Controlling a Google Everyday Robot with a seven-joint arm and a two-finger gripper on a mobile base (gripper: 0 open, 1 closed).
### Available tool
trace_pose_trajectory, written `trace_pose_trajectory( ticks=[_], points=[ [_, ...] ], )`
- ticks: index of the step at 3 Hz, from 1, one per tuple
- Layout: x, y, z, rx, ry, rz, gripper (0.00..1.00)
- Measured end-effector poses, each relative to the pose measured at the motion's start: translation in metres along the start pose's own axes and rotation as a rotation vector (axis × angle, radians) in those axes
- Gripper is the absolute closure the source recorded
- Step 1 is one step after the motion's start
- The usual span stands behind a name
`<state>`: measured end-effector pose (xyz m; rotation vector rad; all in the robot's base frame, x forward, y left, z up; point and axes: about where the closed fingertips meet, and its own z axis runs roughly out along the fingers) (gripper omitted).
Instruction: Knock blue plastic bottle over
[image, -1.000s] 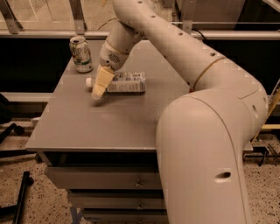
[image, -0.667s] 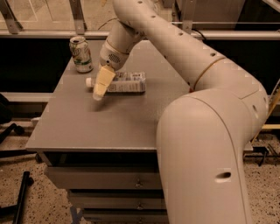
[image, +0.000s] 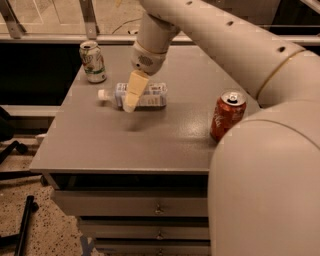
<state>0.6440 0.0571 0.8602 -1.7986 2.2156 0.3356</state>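
Found the red can (image: 227, 114) upright at the near right of the table (image: 100, 150), just beside the bulk of the arm (image: 260, 190). Feared tipping it, or shoving it off the right edge, with any careless swing of that bulk.

Farther in, left of centre, found the bottle (image: 150, 96) lying on its side, cap to the left. Judged the task as good as done. Saw the gripper (image: 129, 105) pointing down over the near side of the bottle, wide open, with nothing pinched. Could not tell whether touching the bottle or hanging just above it. Reckoned further pushing the main risk: rolling the bottle toward the near edge and off, or away to the far edge. Feared also squashing the thin plastic, or squirting it sideways, by pressing down.

Farthest, at the far left, saw the green can (image: 93, 61) upright, near the cap end. Feared driving the bottle into it with a leftward sweep and toppling it.
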Motion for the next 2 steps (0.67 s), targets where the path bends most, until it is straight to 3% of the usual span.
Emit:
trace_pose_trajectory(
  ticks=[1, 2],
  points=[
    [0.0302, 0.0009, -0.0189, 0.057, 0.071, 0.090, 0.00],
    [0.0315, 0.0008, -0.0200, 0.062, 0.075, 0.099, 0.00]
  ],
)
